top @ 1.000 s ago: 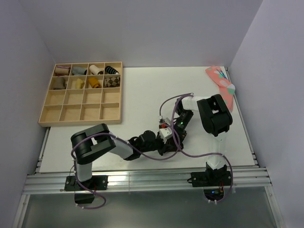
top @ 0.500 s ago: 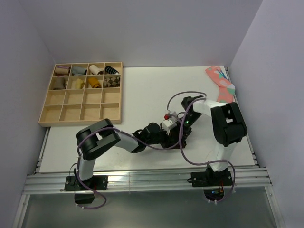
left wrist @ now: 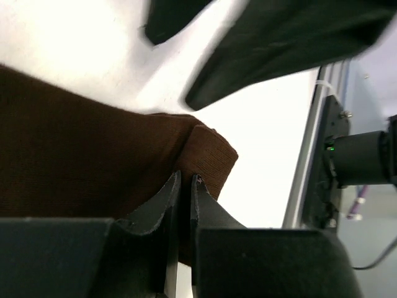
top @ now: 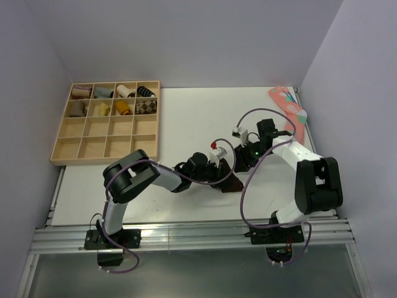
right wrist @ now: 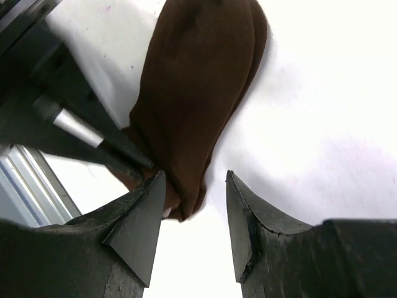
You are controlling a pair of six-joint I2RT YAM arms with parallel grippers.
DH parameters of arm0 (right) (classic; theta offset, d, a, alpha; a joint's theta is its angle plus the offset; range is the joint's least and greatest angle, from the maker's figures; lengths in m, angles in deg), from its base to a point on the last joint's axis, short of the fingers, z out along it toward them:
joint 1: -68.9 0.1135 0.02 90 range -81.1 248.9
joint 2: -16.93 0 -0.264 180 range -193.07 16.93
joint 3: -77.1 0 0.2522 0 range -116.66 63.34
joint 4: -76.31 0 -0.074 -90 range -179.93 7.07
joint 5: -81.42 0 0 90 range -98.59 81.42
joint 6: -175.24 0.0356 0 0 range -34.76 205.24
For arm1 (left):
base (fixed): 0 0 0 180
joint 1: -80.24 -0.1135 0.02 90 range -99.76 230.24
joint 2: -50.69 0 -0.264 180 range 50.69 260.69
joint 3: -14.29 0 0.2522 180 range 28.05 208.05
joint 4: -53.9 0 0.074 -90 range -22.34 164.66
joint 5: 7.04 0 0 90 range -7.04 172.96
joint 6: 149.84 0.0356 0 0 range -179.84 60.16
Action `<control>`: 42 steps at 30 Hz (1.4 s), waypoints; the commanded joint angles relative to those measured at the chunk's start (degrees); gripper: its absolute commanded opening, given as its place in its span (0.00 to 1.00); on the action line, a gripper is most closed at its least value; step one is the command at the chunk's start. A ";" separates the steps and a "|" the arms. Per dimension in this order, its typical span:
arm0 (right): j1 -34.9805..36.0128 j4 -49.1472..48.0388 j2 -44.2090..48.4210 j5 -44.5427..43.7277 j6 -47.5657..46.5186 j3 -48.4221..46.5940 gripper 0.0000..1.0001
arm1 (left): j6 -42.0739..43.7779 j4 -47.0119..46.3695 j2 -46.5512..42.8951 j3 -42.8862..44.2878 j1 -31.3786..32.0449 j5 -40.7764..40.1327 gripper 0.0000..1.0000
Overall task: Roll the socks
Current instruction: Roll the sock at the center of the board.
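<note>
The dark brown sock (right wrist: 198,93) lies on our worktop (top: 186,118) toward the near edge, our left gripper (left wrist: 186,179) nipped onto its folded end and our right gripper (right wrist: 193,176) part-open above it, so we risk that thin pinch slipping and the fold springing flat

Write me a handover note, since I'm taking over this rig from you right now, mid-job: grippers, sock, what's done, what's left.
Left gripper: shut on an edge of the brown sock.
Right gripper: open, above the sock close to the left gripper, holding nothing.
Sock: lying on the table, near its front, between the arms.
Done: one end pinched, with a small fold there.
Left: the rolling itself; no roll is visible yet.
</note>
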 commanded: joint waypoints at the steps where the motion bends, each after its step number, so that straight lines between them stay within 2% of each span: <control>1: -0.94 -4.36 6.88 1.30 -2.44 2.65 0.51 | -3.57 7.97 3.46 -1.21 -1.23 3.31 0.00; 8: -1.38 -1.47 16.65 2.71 -17.02 9.06 0.53 | -8.58 8.84 4.51 -1.65 -4.22 9.28 0.00; 10: -1.38 1.16 18.76 4.29 -24.28 10.03 0.54 | -9.11 10.24 5.04 -1.04 -4.74 11.90 0.00; 15: -1.21 4.07 26.75 3.68 -34.43 15.22 0.56 | -7.80 20.78 6.44 3.35 -5.27 15.34 0.00; 19: -1.03 6.80 29.49 3.06 -40.14 16.71 0.59 | -8.76 25.01 8.02 5.81 -6.50 18.86 0.00; 22: 0.55 6.63 30.63 1.22 -41.12 18.47 0.59 | -9.81 27.03 9.25 6.78 -7.29 21.84 0.00; 30: 13.45 -0.40 35.37 -4.76 -37.70 25.24 0.60 | -12.54 29.41 11.10 7.22 -8.87 27.21 0.00; 42: 21.99 -5.06 31.69 -7.48 -34.00 24.54 0.60 | -11.66 33.45 11.45 8.89 -9.14 28.36 0.00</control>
